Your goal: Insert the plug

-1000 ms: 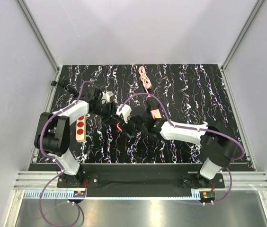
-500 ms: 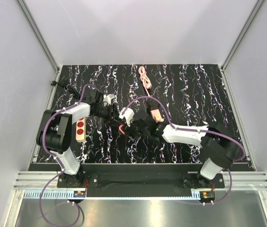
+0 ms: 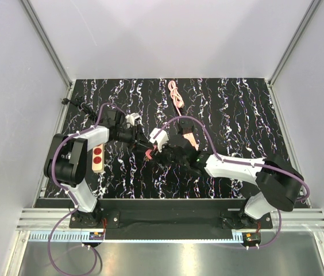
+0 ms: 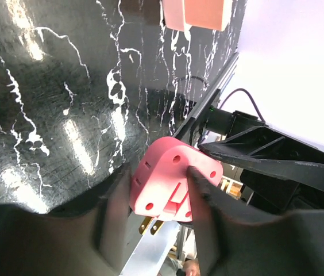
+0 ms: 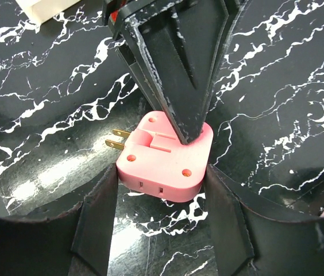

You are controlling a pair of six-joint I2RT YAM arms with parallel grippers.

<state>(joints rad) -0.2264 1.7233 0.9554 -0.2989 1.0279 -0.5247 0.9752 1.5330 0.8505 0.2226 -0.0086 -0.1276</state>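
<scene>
The plug (image 5: 165, 158) is a blocky pink piece with two brass prongs pointing left; it also shows in the left wrist view (image 4: 170, 184) and as a small pink spot in the top view (image 3: 149, 153). My left gripper (image 4: 157, 192) is shut on its two flat faces; one of its black fingers (image 5: 173, 69) presses on the top face. My right gripper (image 5: 161, 172) closes on the plug's two side edges, fingertips touching both. Both grippers meet at mid-table (image 3: 153, 150). The beige strip with three red sockets (image 3: 97, 158) lies to the left, beside the left arm.
A pale-pink block with an orange face (image 3: 189, 138) lies just behind the right arm, also at the top of the left wrist view (image 4: 199, 11). A coiled pink cord (image 3: 176, 94) lies at the back. A corner of the beige strip (image 5: 41, 8) shows at the upper left.
The left gripper has swung a little right and the right gripper has turned slightly; both now close on the plug between them. The plug has barely moved.
</scene>
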